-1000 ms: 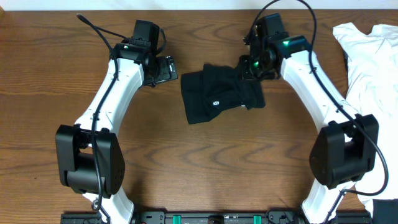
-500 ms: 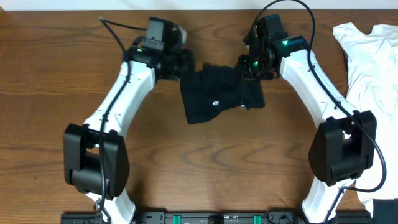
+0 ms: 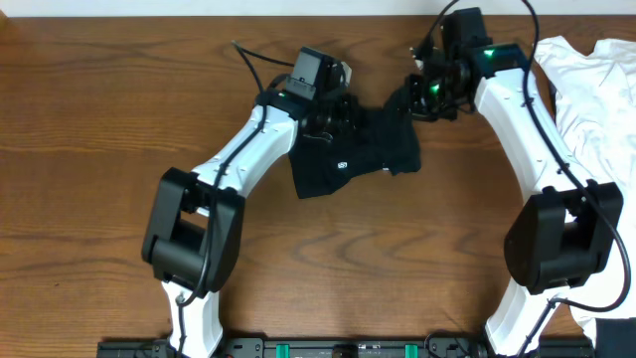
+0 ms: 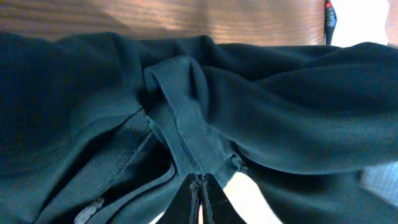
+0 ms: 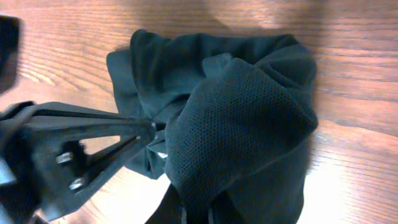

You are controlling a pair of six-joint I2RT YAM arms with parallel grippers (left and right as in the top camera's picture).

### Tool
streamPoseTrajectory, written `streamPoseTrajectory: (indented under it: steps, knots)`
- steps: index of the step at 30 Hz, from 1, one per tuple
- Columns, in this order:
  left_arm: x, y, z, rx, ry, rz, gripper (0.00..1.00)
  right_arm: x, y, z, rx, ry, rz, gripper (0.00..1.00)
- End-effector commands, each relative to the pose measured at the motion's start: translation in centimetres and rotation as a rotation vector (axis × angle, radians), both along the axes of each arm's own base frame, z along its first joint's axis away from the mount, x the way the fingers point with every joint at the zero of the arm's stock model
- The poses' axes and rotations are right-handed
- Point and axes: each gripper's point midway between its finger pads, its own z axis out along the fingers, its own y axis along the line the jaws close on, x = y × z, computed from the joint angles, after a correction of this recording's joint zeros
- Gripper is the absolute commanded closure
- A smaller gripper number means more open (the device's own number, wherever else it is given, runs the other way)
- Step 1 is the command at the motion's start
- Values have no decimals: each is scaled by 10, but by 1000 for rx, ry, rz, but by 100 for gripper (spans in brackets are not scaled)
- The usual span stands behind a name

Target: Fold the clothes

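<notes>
We see our left pincer (image 4: 199, 190) squeezed tight on a black shirt (image 3: 348, 164) seam, right pincer (image 5: 195, 215) gripping its raised fold

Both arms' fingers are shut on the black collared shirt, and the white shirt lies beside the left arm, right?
No: overhead, the white fabric shirt lies beside the right arm. The left fingers and right fingers are shut on the black collared shirt.
</notes>
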Motion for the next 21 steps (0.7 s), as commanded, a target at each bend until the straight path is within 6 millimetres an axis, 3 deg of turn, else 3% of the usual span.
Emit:
streamPoseTrajectory:
  steps: [1, 7, 14, 21]
  knots:
    - [-8, -8, -22, -3, 65, 3, 94, 3, -1, 28, 33, -69, 19, 99]
    - [-10, -24, -34, -10, 55, -22, 94, 0, -12, 41, 22, -70, 21, 99]
    - [-9, -43, -25, -48, 18, -30, 94, -1, -28, 50, 7, -62, 0, 99]
    - [-4, -40, -31, 14, -12, 22, 94, -1, -44, 50, -5, -54, -16, 99]
